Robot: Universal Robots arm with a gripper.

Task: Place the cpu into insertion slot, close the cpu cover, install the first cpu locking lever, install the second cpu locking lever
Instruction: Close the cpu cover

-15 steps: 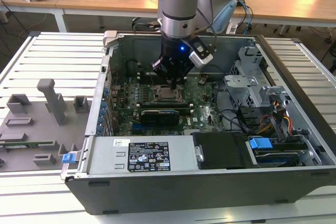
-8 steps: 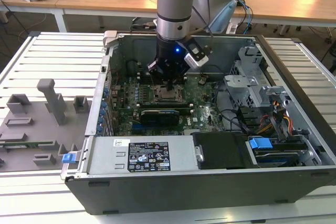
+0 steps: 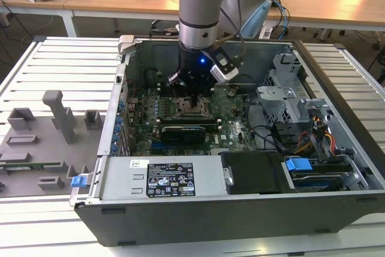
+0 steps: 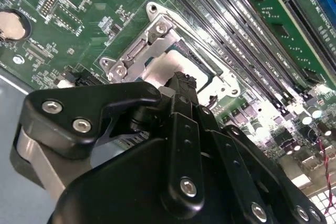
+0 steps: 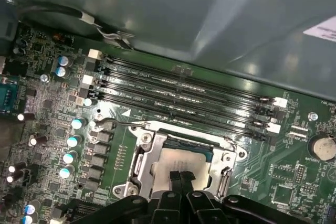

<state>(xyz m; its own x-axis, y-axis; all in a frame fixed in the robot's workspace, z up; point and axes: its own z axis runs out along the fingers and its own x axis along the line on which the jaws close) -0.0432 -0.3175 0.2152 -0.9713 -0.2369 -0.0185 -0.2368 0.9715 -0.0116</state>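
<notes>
The pincer (image 5: pixel 178 181) has its two black fingers pressed together, with the tips at the silvery top of the chip (image 5: pixel 176 162). The chip lies flat in the socket (image 5: pixel 189 140) directly under the pincer, ringed by a silvery metal frame (image 5: pixel 139 157). Just past the frame a thin wire lever (image 5: pixel 119 123) sticks out, and beyond it run long black memory slots (image 5: pixel 184 95).

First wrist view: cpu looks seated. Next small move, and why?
Probably a short straight lift of the gripper. Its shut jaws appear to rest tip-down on the cpu, which lies flat with the cpu cover seemingly down around it; the wire lever beside it lies untouched.
</notes>
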